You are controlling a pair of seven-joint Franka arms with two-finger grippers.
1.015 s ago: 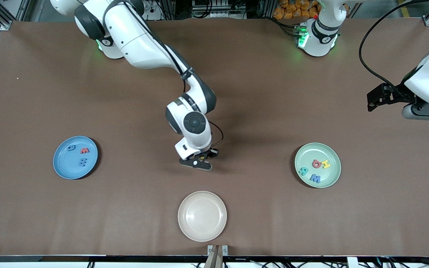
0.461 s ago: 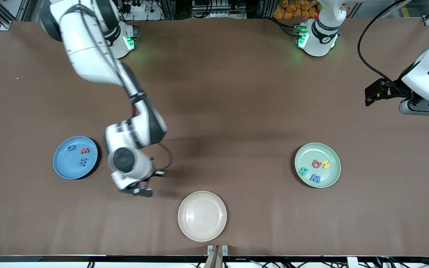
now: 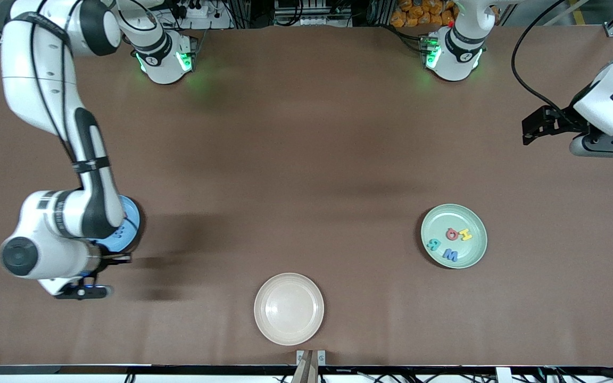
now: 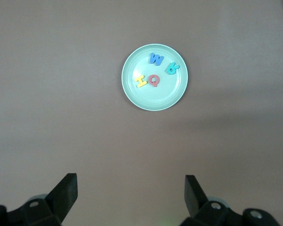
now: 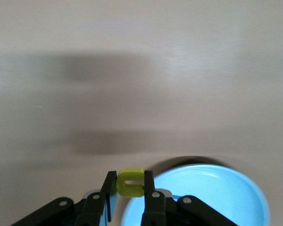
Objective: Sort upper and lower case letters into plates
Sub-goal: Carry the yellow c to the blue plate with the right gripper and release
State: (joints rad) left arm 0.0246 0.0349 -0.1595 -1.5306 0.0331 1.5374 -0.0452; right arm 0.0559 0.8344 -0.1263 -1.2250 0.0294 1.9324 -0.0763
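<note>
My right gripper (image 5: 130,181) is shut on a small yellow letter (image 5: 130,182) and holds it over the rim of the blue plate (image 5: 217,197). In the front view the right gripper (image 3: 82,292) and its arm cover most of the blue plate (image 3: 130,226), so all but one of the letters in it are hidden. The pale green plate (image 3: 461,215) holds a red letter (image 3: 452,233), a yellow letter (image 3: 465,234), a teal letter (image 3: 433,244) and a blue letter (image 3: 450,255). My left gripper (image 3: 534,132) waits open and empty, high up at the left arm's end of the table. Its wrist view shows the green plate (image 4: 160,96).
A cream-beige plate (image 3: 289,308) stands empty near the table's front edge, nearer to the front camera than both other plates. The brown table (image 3: 306,159) stretches bare between the plates.
My right arm has swung from the middle of the table to the blue plate, carrying the yellow letter. The left arm has barely moved.
</note>
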